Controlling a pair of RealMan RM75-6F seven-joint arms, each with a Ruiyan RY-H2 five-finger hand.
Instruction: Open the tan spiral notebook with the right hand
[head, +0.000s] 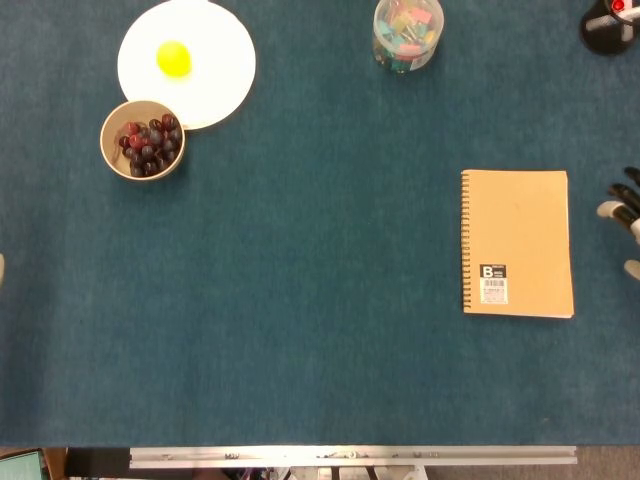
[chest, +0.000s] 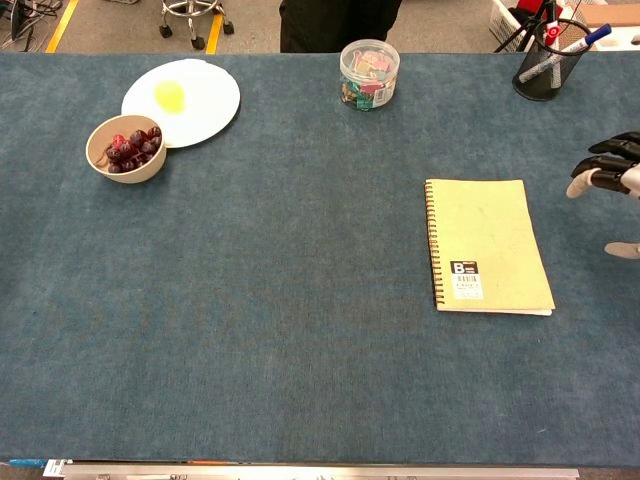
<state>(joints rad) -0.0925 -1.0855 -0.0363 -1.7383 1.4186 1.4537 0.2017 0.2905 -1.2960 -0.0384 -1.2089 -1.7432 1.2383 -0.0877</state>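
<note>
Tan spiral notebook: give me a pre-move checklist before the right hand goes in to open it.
1. Notebook closed, flat on the table: ok.
2. Spiral binding on its left edge, free edge toward the right hand: ok.
3. Cover free of other objects: ok.
4. Right hand holds nothing, fingers apart: ok.
5. Right hand touching the cover: not ok, it is at the frame edge, apart from the notebook.
6. Left hand out of the way: ok; only a sliver shows, at the far left edge.
</note>
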